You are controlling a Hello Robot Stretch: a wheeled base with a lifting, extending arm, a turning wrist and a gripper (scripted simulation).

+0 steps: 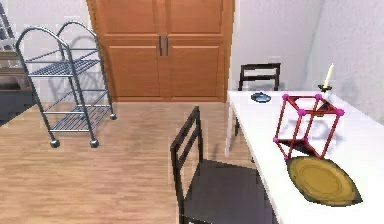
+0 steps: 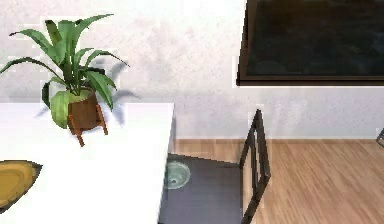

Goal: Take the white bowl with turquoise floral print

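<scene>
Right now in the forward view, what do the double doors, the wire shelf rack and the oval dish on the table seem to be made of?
Double doors: wood, going by the warm orange-brown tone and raised panels, with a satin look.
Wire shelf rack: metal, going by the thin grey tubes and wire shelves.
Oval dish: perhaps brass or glazed ceramic; its dull golden-yellow surface leaves that open.

Bright, even light; leafy green plant in brown wooden stand (image 2: 72,75) throws soft grey shadow on white wall (image 2: 200,100) to its right.
</scene>
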